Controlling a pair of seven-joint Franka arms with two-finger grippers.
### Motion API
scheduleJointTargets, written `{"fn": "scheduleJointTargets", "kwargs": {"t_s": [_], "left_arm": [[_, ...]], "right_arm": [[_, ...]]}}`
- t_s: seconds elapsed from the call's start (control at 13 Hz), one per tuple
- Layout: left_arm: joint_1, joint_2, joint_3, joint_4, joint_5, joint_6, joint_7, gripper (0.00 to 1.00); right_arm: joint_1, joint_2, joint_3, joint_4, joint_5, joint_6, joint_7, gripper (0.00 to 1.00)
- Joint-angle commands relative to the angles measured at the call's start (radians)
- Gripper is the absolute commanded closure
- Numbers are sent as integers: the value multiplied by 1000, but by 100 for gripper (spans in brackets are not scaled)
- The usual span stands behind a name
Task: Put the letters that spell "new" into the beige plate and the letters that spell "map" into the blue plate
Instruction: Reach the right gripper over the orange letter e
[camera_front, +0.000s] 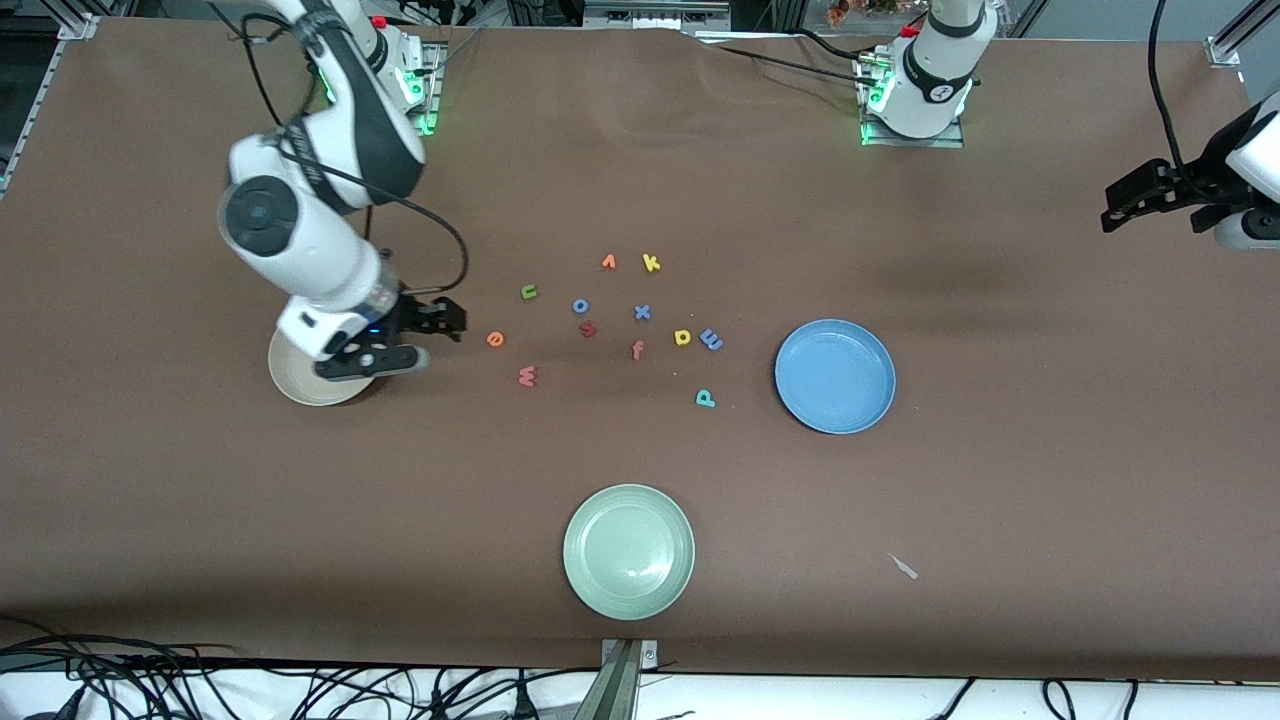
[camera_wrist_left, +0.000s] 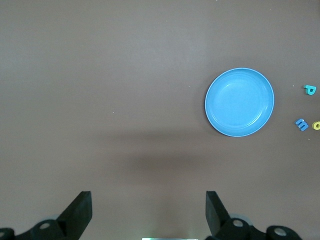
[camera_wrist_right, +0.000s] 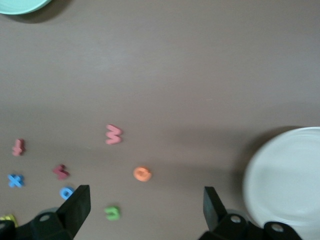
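Observation:
The green n (camera_front: 529, 292), orange e (camera_front: 495, 339) and pinkish w (camera_front: 527, 376) lie at the right arm's side of the letter cluster. Blue m (camera_front: 711, 340), yellow a (camera_front: 683, 337) and teal p (camera_front: 705, 398) lie beside the blue plate (camera_front: 835, 376). My right gripper (camera_front: 428, 340) hangs open and empty over the table between the beige plate (camera_front: 295, 388) and the e; its wrist partly covers that plate. The right wrist view shows the w (camera_wrist_right: 113, 134), e (camera_wrist_right: 142, 174), n (camera_wrist_right: 113, 213) and beige plate (camera_wrist_right: 285, 180). My left gripper (camera_front: 1115, 205) waits open at the left arm's end of the table.
Other letters lie in the cluster: orange v (camera_front: 608, 262), yellow k (camera_front: 651, 263), blue o (camera_front: 580, 305), blue x (camera_front: 642, 312), a dark red letter (camera_front: 588, 328), red-orange f (camera_front: 637, 350). A pale green plate (camera_front: 628, 551) sits nearest the front camera. A white scrap (camera_front: 903, 566) lies beside it.

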Motion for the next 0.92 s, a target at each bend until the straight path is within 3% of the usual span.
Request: {"fn": "scheduleJointTargets", "kwargs": {"t_s": [0.0,0.23,0.84], "left_arm": [[9,-4,-1,-2,15,9,23,0],[9,-4,-1,-2,15,9,35,0],[16,-4,-1,-1,15,9,43,0]], "right_arm": [[-3,26,50,-122,-51,188,112,0],[0,58,66,-270,-142,405,169,0],[0,150,64,-296,-229,509,172,0]]}}
